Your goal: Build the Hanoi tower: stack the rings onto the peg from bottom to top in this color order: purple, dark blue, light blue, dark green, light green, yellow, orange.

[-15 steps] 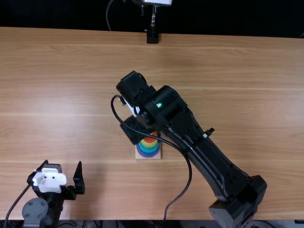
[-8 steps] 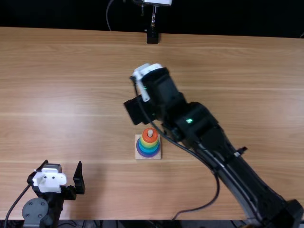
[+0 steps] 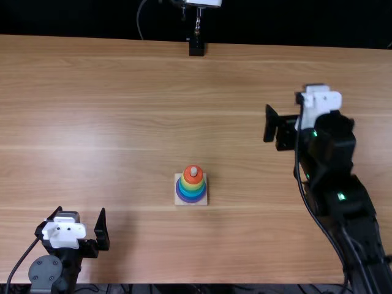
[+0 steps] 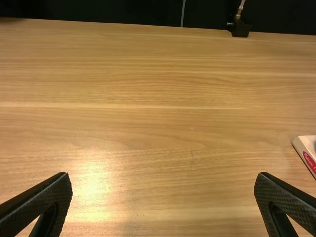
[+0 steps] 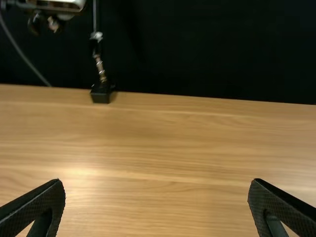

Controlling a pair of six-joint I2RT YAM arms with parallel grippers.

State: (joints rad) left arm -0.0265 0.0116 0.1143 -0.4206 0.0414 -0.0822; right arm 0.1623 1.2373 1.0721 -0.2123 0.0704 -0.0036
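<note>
A stack of rings stands on its peg near the table's middle in the top view: the orange ring [image 3: 197, 179] on top, the yellow ring [image 3: 193, 186] under it, green and blue bands lower, the purple ring [image 3: 191, 201] lowest. The pale peg [image 3: 193, 171] pokes out above. The square wooden base [image 3: 204, 202] shows a corner in the left wrist view, base [image 4: 300, 144]. My left gripper [image 3: 81, 210] is open at the near left, left gripper [image 4: 163, 174]. Off to the stack's far right, my right gripper [image 3: 285, 101] stands open and holds nothing, right gripper [image 5: 157, 180].
The light wooden table [image 3: 92, 122] spreads around the stack. At its far edge stands a small black mount [image 3: 196, 48] with a metal rod, beyond both grippers. A dark backdrop hangs behind it.
My right arm has swung away from over the stack to the right, uncovering the rings and base. The left arm and the stack have stayed in place.
</note>
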